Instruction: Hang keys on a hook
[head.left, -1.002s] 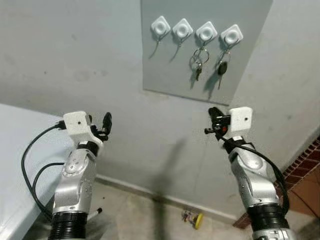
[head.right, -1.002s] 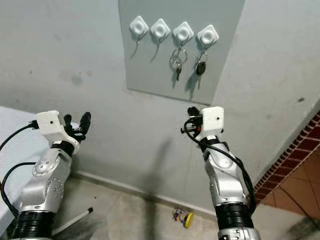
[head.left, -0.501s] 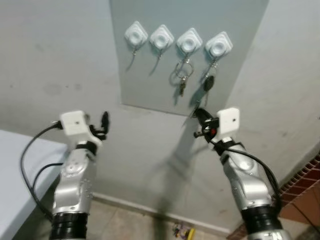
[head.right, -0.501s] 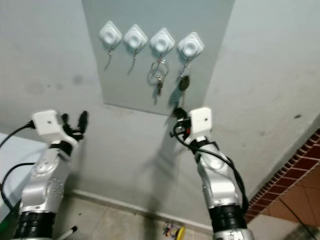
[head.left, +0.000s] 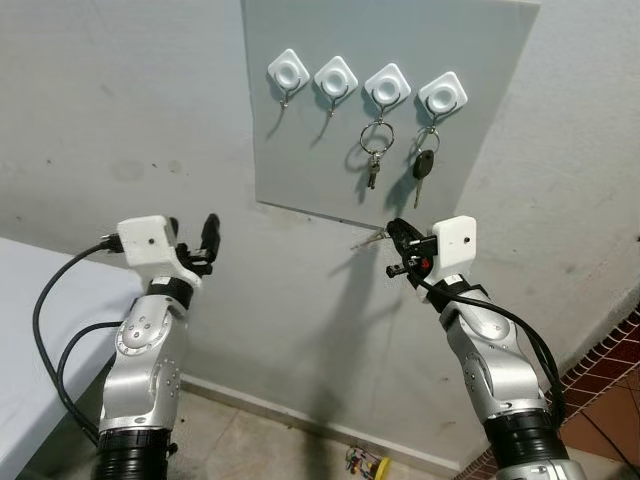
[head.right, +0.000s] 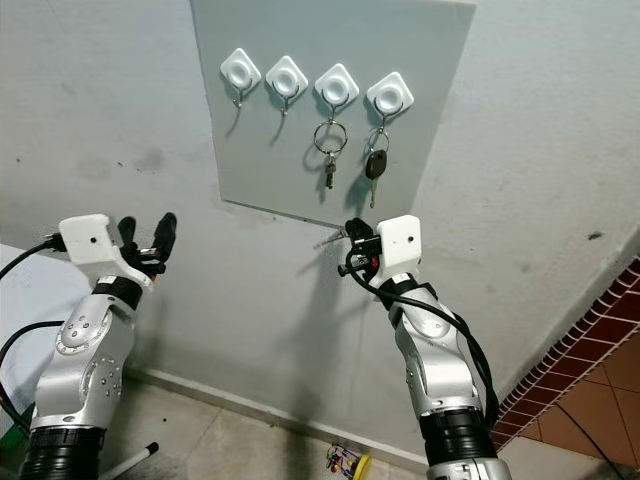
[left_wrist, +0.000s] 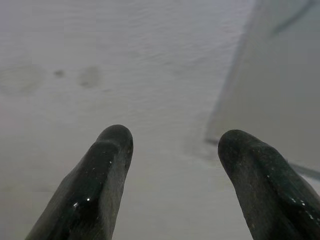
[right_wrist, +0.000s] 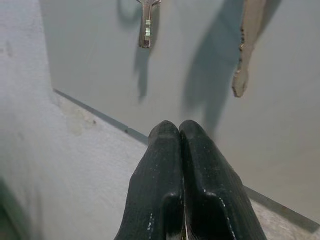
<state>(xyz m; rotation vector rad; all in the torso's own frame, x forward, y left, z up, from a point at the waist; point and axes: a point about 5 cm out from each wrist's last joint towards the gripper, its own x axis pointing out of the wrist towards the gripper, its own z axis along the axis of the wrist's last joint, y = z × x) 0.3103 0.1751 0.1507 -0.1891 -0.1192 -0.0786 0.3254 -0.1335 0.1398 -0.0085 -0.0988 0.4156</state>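
A grey board (head.left: 300, 150) on the wall carries a row of white hooks. The two left hooks (head.left: 288, 68) (head.left: 336, 75) are bare. A key ring with keys (head.left: 372, 165) hangs from the third hook, and a black-headed key (head.left: 424, 165) from the fourth. My right gripper (head.left: 395, 235) is just below the board's bottom edge, under those keys. It is shut on a small silver key (head.left: 366, 240) that sticks out to the left. In the right wrist view the fingers (right_wrist: 165, 150) press together. My left gripper (head.left: 205, 238) is open and empty near the bare wall, left of the board.
A white table (head.left: 20, 330) stands at the left, with black cables running over it from my left arm. On the floor by the wall lies a small yellow thing (head.left: 365, 462). Red brickwork (head.left: 610, 350) begins at the far right.
The camera has shifted. My right gripper has come down and in from the lower right of the board to just under the hanging keys. The left gripper has moved too.
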